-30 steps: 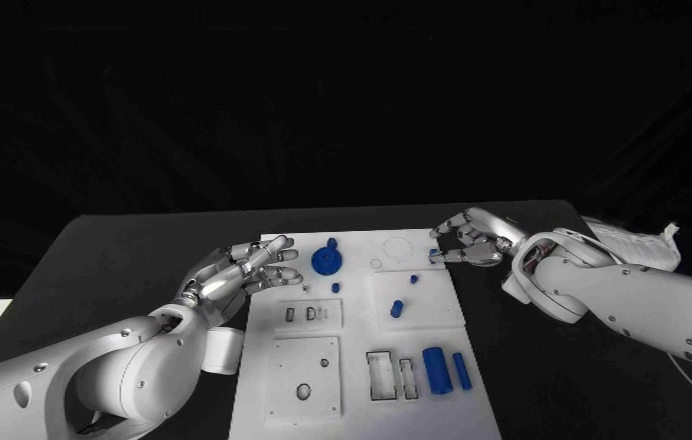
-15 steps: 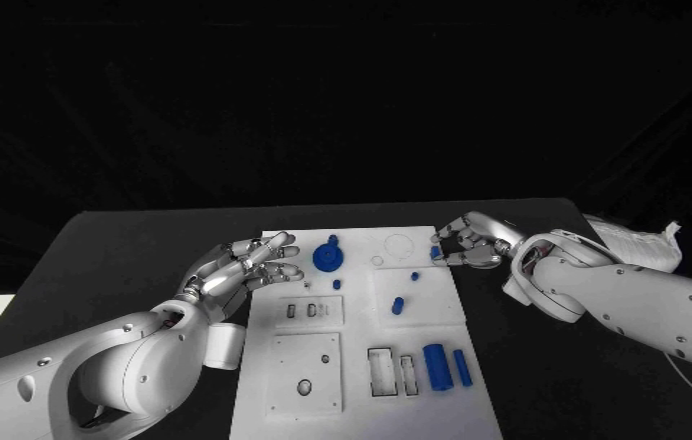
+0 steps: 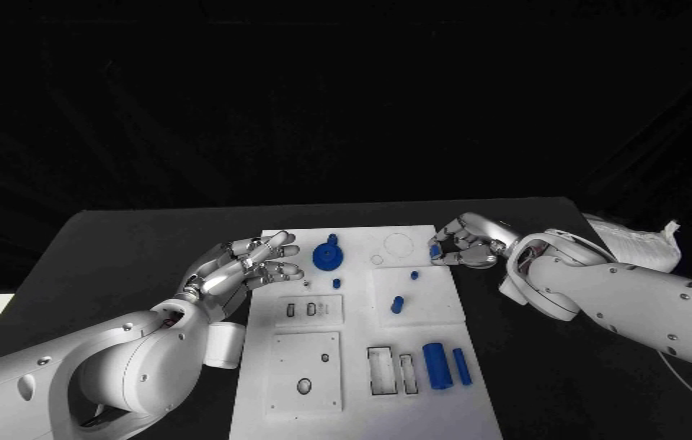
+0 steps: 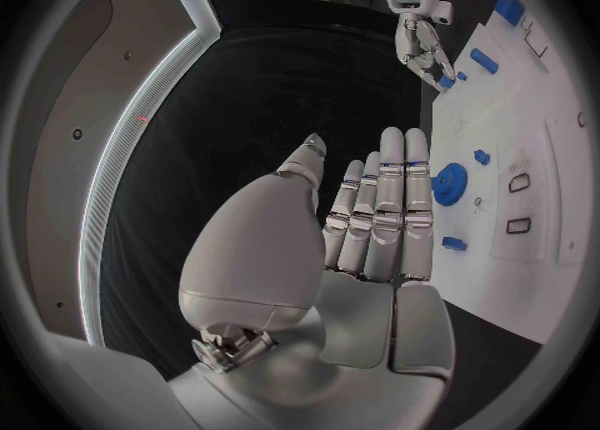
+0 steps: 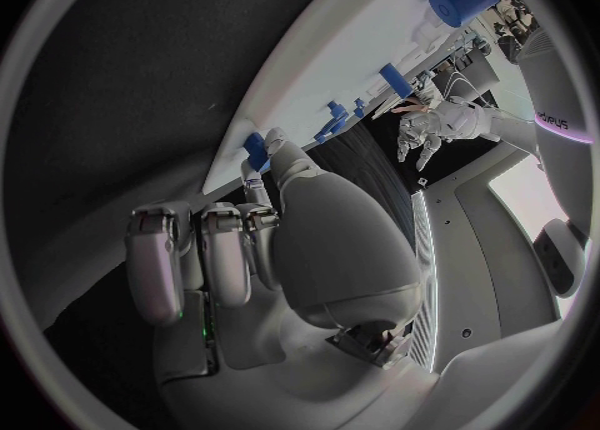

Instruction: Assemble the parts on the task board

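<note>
My right hand (image 3: 472, 242) pinches a small blue part (image 3: 436, 251) at the task board (image 3: 361, 360)'s far right edge; the sockets lie leftward. My left hand (image 3: 238, 270) hovers open beside the board.

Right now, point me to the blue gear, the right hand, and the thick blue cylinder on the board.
blue gear (image 3: 327, 256): head view, on the disc's flat face.
right hand (image 3: 469, 242): head view, on the middle of the hand, at the board's far right edge.
thick blue cylinder (image 3: 436, 367): head view, midway along its body.

Parts (image 3: 437, 367) on task board (image 3: 361, 400), between robot hands.
</note>
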Robot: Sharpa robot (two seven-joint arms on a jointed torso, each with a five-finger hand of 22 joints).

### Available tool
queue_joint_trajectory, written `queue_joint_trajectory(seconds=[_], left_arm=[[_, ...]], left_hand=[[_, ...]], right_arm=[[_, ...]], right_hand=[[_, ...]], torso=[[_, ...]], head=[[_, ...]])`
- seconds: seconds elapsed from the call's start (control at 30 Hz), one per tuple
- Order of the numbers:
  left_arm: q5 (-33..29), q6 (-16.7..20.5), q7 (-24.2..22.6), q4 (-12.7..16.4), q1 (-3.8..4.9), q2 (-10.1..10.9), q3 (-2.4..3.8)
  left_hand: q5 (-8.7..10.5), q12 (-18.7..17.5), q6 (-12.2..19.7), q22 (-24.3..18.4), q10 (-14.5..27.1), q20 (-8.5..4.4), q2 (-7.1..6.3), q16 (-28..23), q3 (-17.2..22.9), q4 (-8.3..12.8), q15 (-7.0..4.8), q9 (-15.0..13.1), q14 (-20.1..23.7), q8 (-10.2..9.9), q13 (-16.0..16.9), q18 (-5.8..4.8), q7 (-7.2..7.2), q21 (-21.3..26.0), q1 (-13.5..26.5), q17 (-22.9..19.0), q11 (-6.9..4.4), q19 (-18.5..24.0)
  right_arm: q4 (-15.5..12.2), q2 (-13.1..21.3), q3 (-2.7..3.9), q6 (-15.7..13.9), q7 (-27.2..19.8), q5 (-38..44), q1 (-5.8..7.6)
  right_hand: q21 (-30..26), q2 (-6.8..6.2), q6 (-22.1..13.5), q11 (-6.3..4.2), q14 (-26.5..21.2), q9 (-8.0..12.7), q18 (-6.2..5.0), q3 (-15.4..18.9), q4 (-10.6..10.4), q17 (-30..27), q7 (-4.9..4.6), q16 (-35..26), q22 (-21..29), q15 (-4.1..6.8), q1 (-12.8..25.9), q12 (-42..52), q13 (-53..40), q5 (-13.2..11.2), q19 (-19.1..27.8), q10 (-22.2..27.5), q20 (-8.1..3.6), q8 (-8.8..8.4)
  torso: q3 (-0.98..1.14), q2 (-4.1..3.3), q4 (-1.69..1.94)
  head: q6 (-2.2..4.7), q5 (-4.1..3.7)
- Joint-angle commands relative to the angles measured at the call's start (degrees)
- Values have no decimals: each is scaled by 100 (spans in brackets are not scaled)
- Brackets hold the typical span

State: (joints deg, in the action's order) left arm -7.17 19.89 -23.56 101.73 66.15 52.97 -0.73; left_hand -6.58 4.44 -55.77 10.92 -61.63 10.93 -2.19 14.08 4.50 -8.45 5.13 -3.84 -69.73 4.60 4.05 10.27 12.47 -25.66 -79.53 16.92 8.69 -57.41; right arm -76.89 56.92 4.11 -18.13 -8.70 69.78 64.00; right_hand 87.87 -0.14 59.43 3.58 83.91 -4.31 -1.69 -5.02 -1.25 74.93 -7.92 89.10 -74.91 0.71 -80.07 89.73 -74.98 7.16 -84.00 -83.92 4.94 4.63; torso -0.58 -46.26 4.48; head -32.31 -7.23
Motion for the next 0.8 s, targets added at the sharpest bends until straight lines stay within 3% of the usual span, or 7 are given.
queue_joint_trajectory(seconds=[0.03, 0.3, 0.6, 0.8], left_arm=[[-5, -118, -25, 6, 1, -13, 3], [-5, -118, -22, 3, 1, -13, 3], [-5, -116, -21, 0, 1, -11, 3], [-5, -116, -23, -2, 0, -12, 3]], left_hand=[[16, -22, 6, -6, 14, 12, 47, -19, 13, 32, -3, 3, 47, -39, -4, 7, 30, -33, 8, 7, 34, 38], [16, -22, 6, -6, 14, 12, 47, -19, 13, 32, -3, 3, 47, -39, -4, 7, 30, -33, 8, 7, 34, 38], [16, -22, 6, -6, 14, 12, 47, -19, 13, 32, -3, 3, 47, -39, -4, 7, 30, -33, 8, 7, 34, 38], [15, -28, 7, -6, 16, 13, 51, -28, 18, 40, -1, 3, 48, -43, -4, 8, 32, -34, 6, 13, 35, 43]], right_arm=[[13, -23, 1, 127, -48, 88, -7], [40, -66, 1, 127, -21, 97, -9], [48, -76, 2, -89, -15, 145, -10], [-13, -81, 10, -299, -27, 152, -8]], right_hand=[[35, 56, 38, -46, 570, -5, 75, -43, -6, 1334, -7, 8, -1073, 39, 3, 27, -1502, -25, -435, -608, -9, 10], [46, 98, 135, -71, 575, -11, 80, -128, 40, 1358, 23, 19, -1097, 58, 1, 27, -1502, -10, -444, -608, -27, 20], [50, 305, 589, -229, 573, -108, 82, -450, 192, 1350, 208, 14, -1109, 185, -58, 27, -1502, -121, -449, -608, -130, 188], [54, 351, 666, -272, 575, -134, 84, -574, 264, 1358, 253, 18, -1120, 229, -55, 27, -1502, -132, -453, -608, -178, 218]], torso=[[1, 0, 2], [-1, -1, -2], [2, 6, 1], [1, 11, 1]], head=[[-5, -2], [-16, 1], [-23, 13], [-21, 30]])
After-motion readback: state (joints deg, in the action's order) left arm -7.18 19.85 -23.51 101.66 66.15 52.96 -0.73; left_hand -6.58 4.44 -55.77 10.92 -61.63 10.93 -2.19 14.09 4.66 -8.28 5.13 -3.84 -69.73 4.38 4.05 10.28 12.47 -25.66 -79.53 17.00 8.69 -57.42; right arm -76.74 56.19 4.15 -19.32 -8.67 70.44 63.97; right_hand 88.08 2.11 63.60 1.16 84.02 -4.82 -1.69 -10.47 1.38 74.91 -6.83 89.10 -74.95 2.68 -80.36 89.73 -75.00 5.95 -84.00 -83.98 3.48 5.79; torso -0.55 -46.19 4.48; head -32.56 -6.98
